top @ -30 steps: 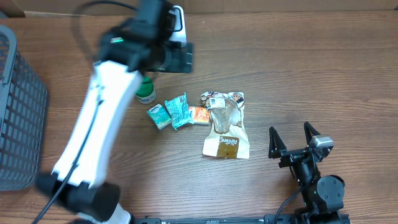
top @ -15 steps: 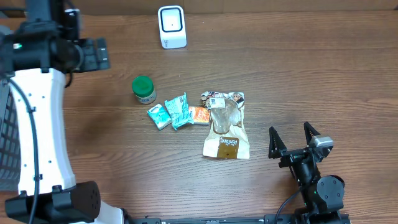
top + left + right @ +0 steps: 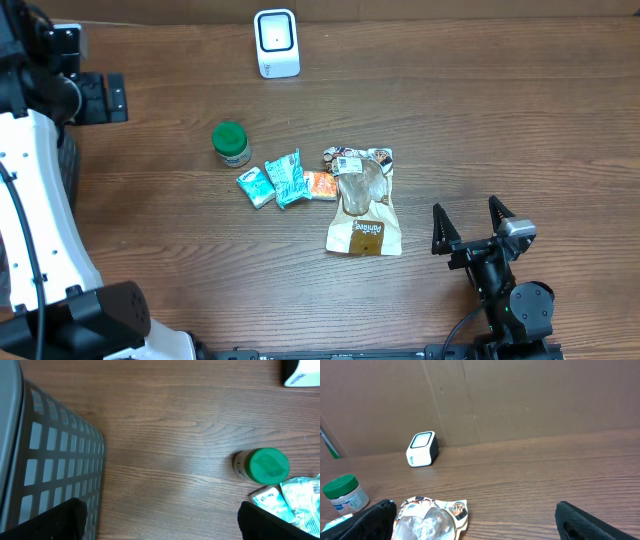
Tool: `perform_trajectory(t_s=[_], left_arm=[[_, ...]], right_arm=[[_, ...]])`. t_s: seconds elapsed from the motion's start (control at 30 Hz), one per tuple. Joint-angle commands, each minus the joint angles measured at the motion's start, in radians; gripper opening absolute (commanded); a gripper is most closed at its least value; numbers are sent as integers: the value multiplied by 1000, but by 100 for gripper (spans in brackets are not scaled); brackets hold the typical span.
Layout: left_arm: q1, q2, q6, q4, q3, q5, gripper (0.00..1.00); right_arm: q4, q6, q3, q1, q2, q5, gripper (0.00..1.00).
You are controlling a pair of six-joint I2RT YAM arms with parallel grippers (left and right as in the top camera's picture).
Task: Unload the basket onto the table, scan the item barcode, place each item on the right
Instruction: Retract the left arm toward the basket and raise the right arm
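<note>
While both claws stand spread wide with nothing between their fingers, I see every item lying loose on the desk (image 3: 500, 100). My left gripper (image 3: 100, 97) hangs high over the desk's left edge, by the grey mesh basket (image 3: 60, 470). My right gripper (image 3: 465, 215) sits low near the front edge, towards the right corner, its fingers pointing at the far edge. The white scanner (image 3: 276, 42) stands at the far edge, left of its middle. The goods sit bunched near the desk's middle: a green-lidded jar (image 3: 231, 144) upright and just apart on the left, then two teal packets (image 3: 275, 180) side by side, a small orange packet (image 3: 320, 185) touching them, and a clear-and-brown bag (image 3: 364, 205) lying flat (its label faces up). I cannot make out a barcode on any of them.
</note>
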Motion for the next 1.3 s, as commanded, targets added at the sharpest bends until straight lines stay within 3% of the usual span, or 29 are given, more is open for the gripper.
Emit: perform_trajectory(t_s=[0.0, 0.93, 1.27], left_arm=[[45, 39, 31, 3, -5, 93, 100], [55, 59, 30, -2, -5, 96, 100], [54, 60, 30, -2, -5, 97, 99]], right_arm=[[2, -3, -11, -1, -7, 6, 100], [4, -4, -11, -2, -7, 10, 100], [-3, 11, 53, -2, 5, -241, 100]])
